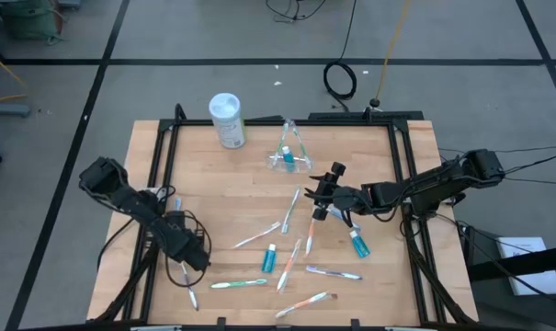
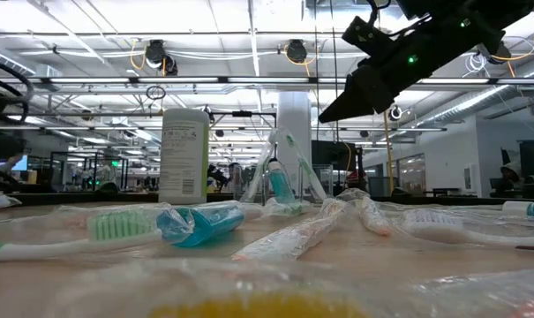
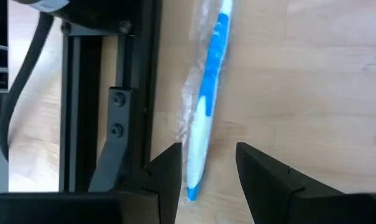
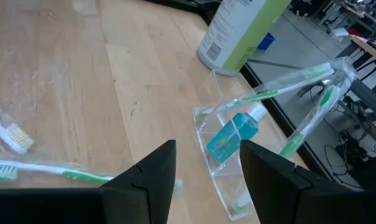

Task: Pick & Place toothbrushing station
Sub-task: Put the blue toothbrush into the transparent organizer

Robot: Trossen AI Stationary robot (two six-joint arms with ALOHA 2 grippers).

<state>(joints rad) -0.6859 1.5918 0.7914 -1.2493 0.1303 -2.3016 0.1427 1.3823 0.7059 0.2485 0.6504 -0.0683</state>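
Toothbrushes lie all over your table in the high view, so most of the job is left. The clear cup (image 1: 290,147) sits at about 12 o'clock on the table, and it holds a small blue bottle and what look like two or three brushes. That part is done. Many wrapped toothbrushes (image 1: 292,263) are spread from the middle down to 6 o'clock. Two more bottles lie loose: one (image 1: 269,260) near the middle and one (image 1: 358,243) at about 4 o'clock. Your right gripper (image 1: 322,189) hangs over the table between the cup and the loose brushes. Your left gripper (image 1: 183,268) is at 8 o'clock, over a brush by the table's edge. The white canister (image 1: 228,120) at 11 o'clock is not part of the job.

Look level across the table now. The cup stands far back with green brushes poking out, next to the canister. Wrapped brushes and a bottle lie close in front.

Your left wrist view shows open fingers (image 3: 169,175) with a blue and white toothbrush (image 3: 206,99) lying just between them. They hold nothing yet.

Your right wrist view shows open, empty fingers (image 4: 151,171) pointing toward the cup, with a green brush (image 4: 45,169) lying on the wood nearby.
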